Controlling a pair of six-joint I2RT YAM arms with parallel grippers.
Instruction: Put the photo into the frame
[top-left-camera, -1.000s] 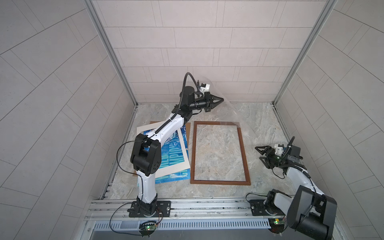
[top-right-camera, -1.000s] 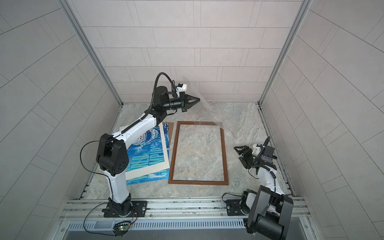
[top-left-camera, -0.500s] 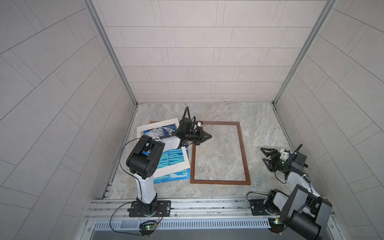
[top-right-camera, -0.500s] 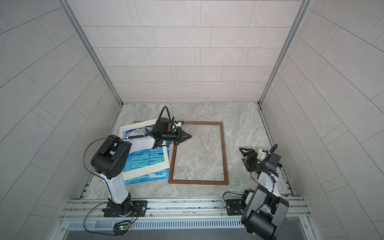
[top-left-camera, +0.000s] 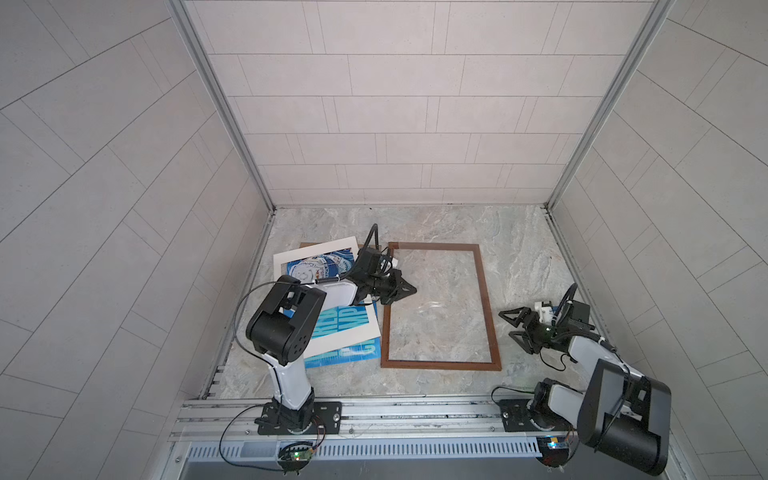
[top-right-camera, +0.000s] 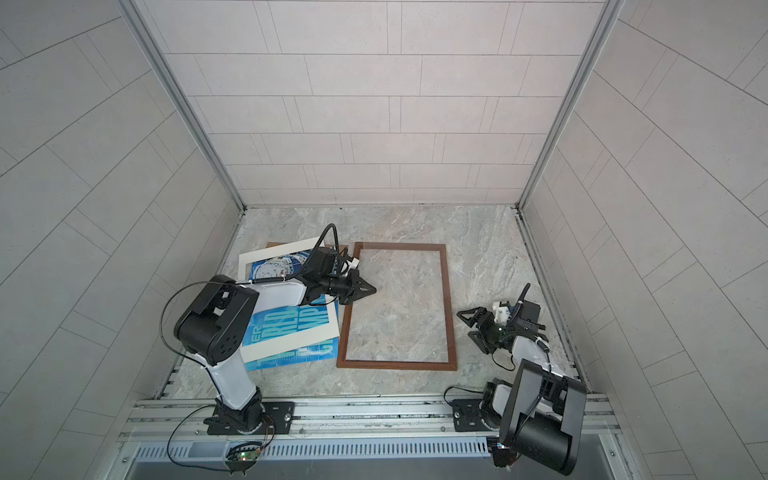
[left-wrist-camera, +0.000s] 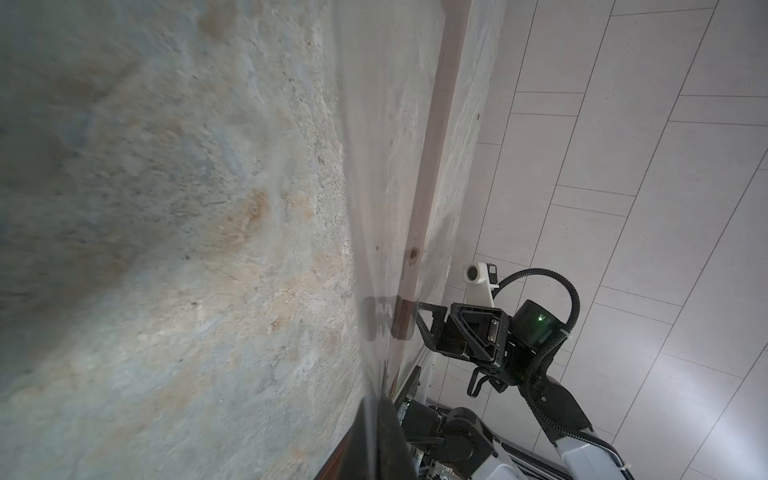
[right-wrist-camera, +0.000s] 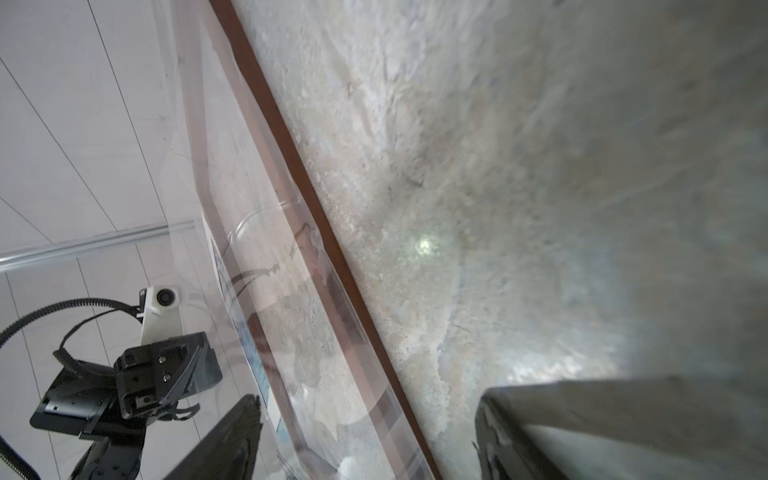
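Starting at the near side, the right gripper (top-left-camera: 509, 324) sits low over the table (top-left-camera: 519, 257), just outside the frame's right-hand rail. Its jaws are spread wide with nothing between them. It points in toward the frame (top-left-camera: 440, 365), which lies flat with its long axis running near to far.

Now for what matters: the photo (top-right-camera: 282, 326) is not in the frame yet. It lies flat on the left, just beside the frame's left rail, with a white mat (top-left-camera: 316, 248) on top of it, so blue shows only through the cut-out and along the near edge. Its long axis also runs near to far, close to parallel with the frame but skewed a little.

Further in, the left gripper (top-left-camera: 409, 290) has its jaws together, tip reaching over the left rail into the frame's opening — so it points away from the photo, which lies back under that arm's wrist and forearm. In the right wrist view a clear sheet (right-wrist-camera: 249, 249) lies over the frame. The left wrist view shows its edge running up from the closed jaws, but I cannot tell whether they pinch it.

My call is that the left arm is far the nearer. It would have to turn back and the mat has to come off first, while the right arm has the whole frame between it and the photo.

At the far end a brown board corner (top-left-camera: 306, 244) pokes out from under the mat.
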